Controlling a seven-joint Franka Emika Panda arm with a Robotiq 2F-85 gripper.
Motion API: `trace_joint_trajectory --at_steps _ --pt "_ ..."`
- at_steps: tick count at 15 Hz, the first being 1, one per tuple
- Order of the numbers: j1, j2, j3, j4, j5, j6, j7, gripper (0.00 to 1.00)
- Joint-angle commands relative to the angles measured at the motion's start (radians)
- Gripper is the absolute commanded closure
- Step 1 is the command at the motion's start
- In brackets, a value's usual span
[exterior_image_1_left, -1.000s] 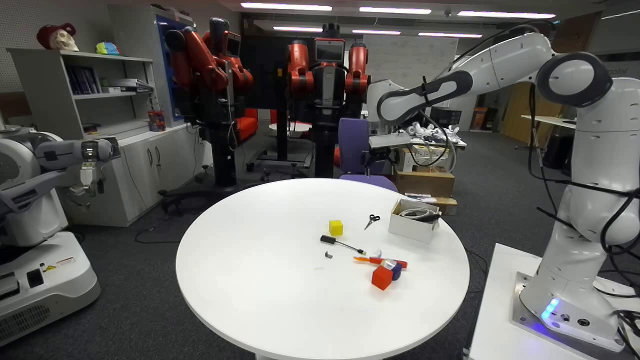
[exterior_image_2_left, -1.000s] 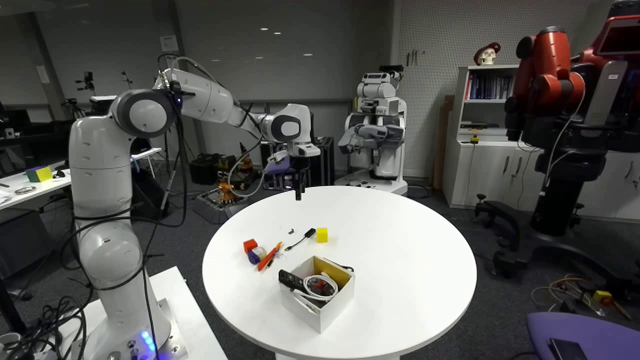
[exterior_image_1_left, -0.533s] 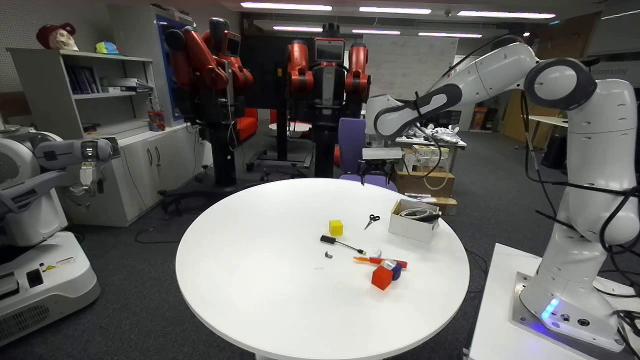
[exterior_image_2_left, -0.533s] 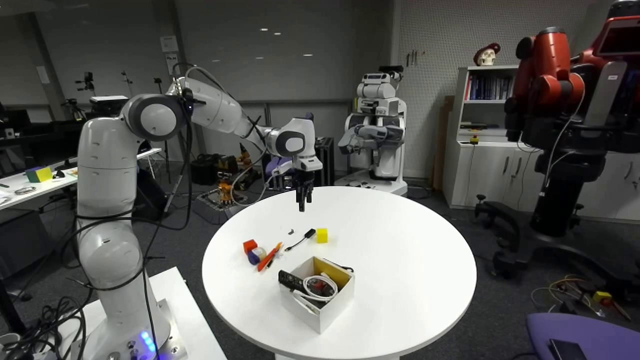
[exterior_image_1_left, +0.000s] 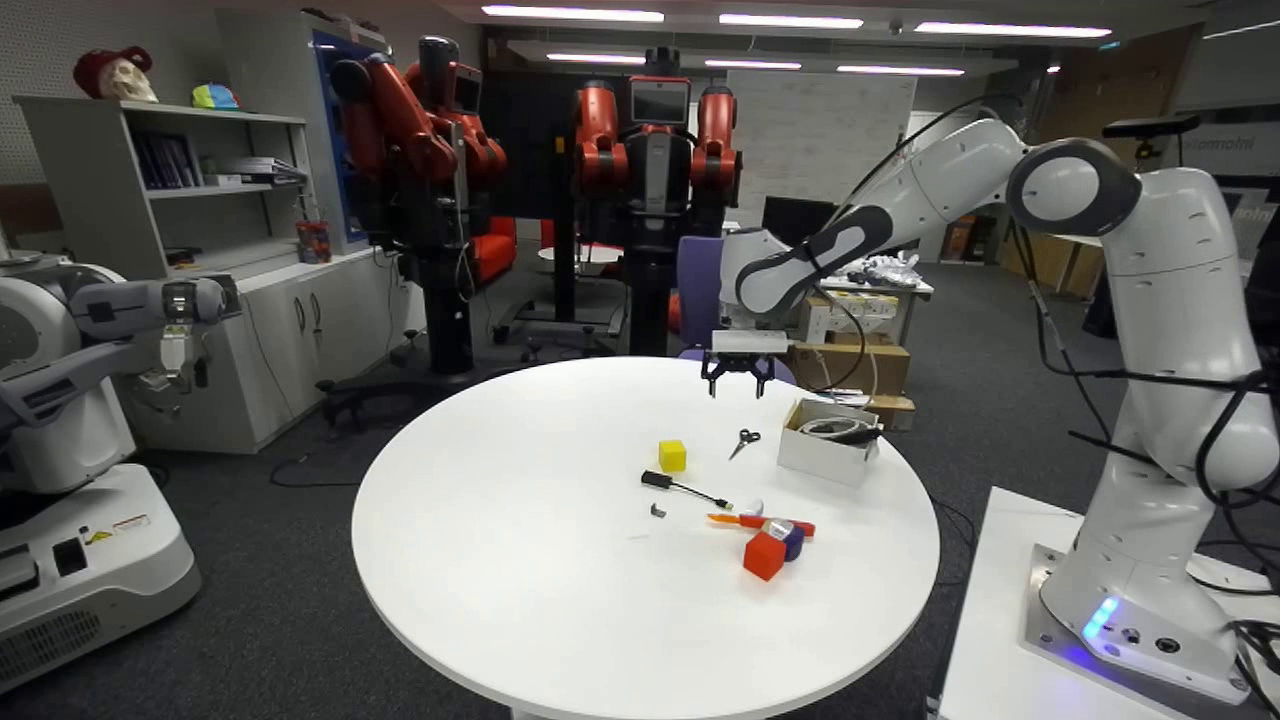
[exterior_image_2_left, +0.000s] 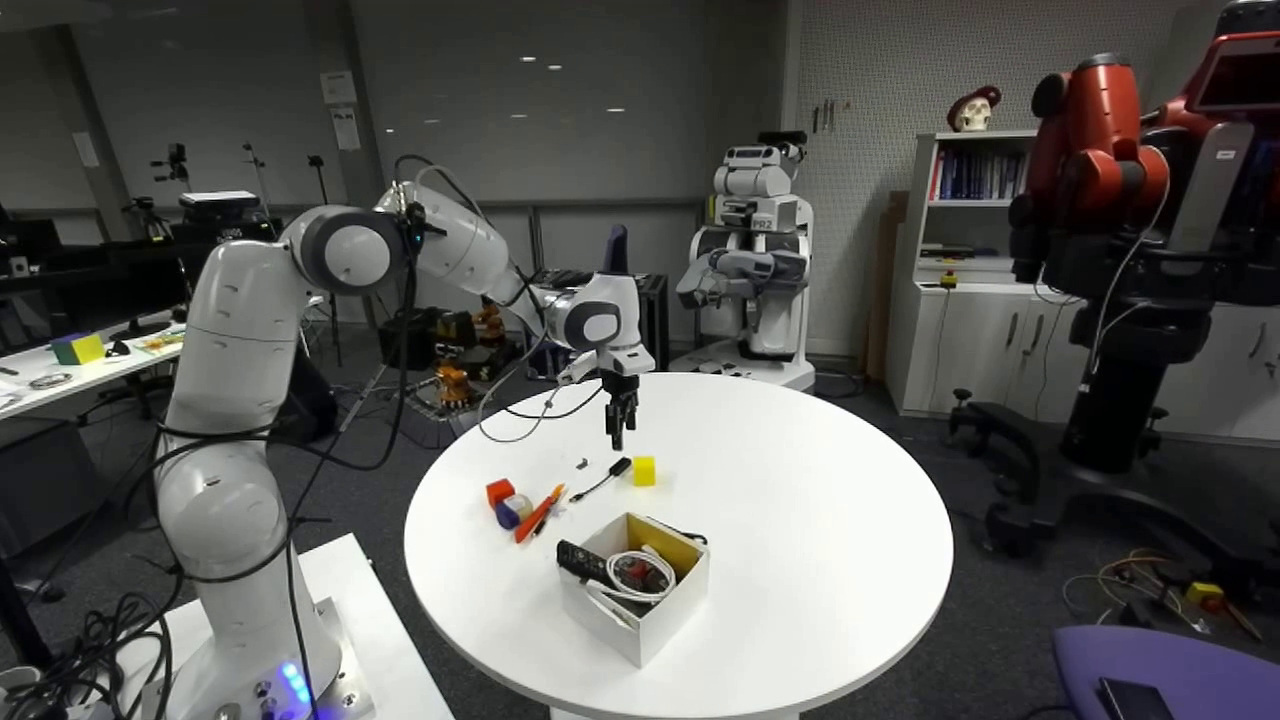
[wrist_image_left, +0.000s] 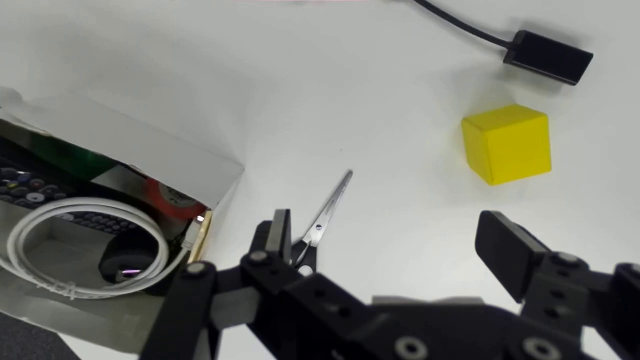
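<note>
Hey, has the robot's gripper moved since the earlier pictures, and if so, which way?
Yes: in an exterior view, the gripper has come down, now appearing closer to the scissors, which have stayed put.

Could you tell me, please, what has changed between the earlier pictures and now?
The gripper has come down, closer to the table; its jaws stand open, and nothing was grasped or let go. The yellow cube, scissors, red cube and white box stayed as they were.
</note>
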Motion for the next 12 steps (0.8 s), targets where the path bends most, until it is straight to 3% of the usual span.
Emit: trace_joint_trajectory --at_steps 1,12 --pt "-0.006 0.066 0.023 0.051 0.063 0.039 -0.09 0.0" --pt "0.058 0.257 0.012 0.228 0.075 0.125 -0.106 0.0"
